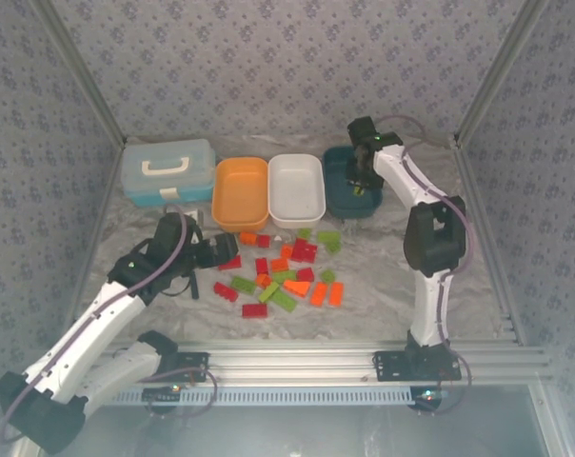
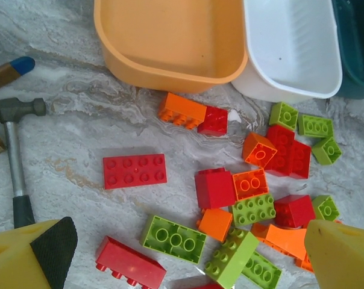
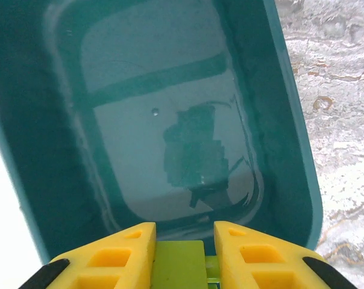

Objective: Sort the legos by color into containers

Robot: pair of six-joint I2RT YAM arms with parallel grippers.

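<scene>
Red, orange and lime green legos [image 1: 287, 271] lie scattered on the table in front of the containers: an orange tray [image 1: 241, 195], a white tray [image 1: 296, 190] and a dark teal tray [image 1: 337, 195]. My right gripper [image 3: 183, 232] hangs over the teal tray [image 3: 278, 120], letting go of a lime green lego [image 3: 179, 262]. At the pile's left edge my left gripper [image 2: 188, 265] hovers open, its yellow fingers [image 2: 25, 259] wide apart. An upturned green lego [image 2: 173, 239] and a red one [image 2: 131, 265] lie under the gap. A flat red lego [image 2: 134, 170] sits apart.
A light blue case [image 1: 167, 169] with a white handle stands left of the orange tray [image 2: 170, 66]. A small hammer-like tool [image 2: 14, 150] lies on the table left of the bricks. Patterned walls and metal rails enclose the table.
</scene>
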